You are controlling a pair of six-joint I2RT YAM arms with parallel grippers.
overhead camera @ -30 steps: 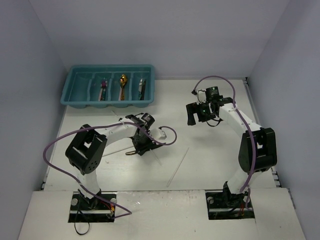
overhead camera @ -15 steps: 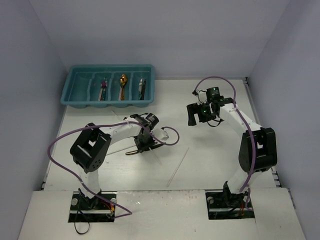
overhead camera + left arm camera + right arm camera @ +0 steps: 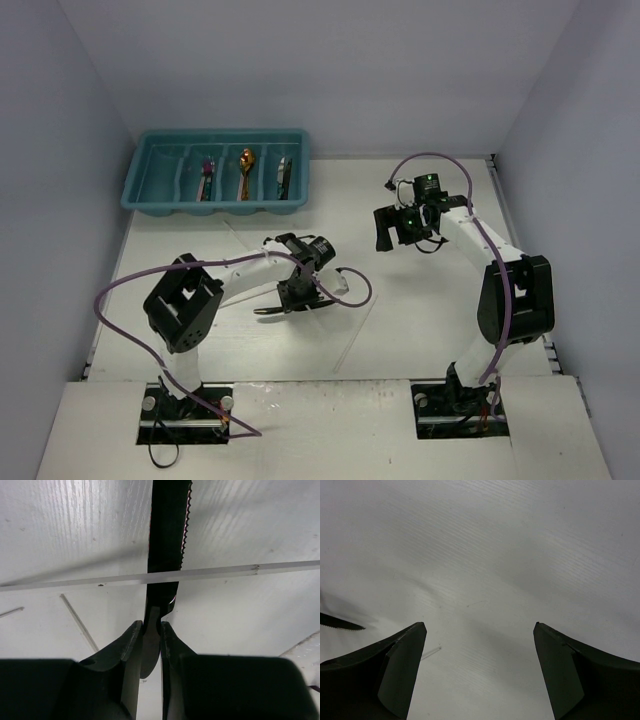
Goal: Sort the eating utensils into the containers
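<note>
From above, the left gripper (image 3: 300, 298) sits low on the table (image 3: 420, 320). A dark knife (image 3: 268, 311) juts past its fingers, well apart from the teal tray (image 3: 150, 192). The right gripper (image 3: 395, 228) hangs spread wide, holding nothing.

Left wrist: fingers (image 3: 131, 639) clenched on the knife (image 3: 167, 540), and a white chopstick (image 3: 225, 572) crosses the blade just beyond the tips.

Right wrist: fingers (image 3: 405, 652) parted above the table.

A robot lab cell; plain grey walls (image 3: 330, 70) box in a white table (image 3: 420, 320); left arm (image 3: 180, 305) and right arm (image 3: 515, 295) bolted at 6 o'clock.
</note>
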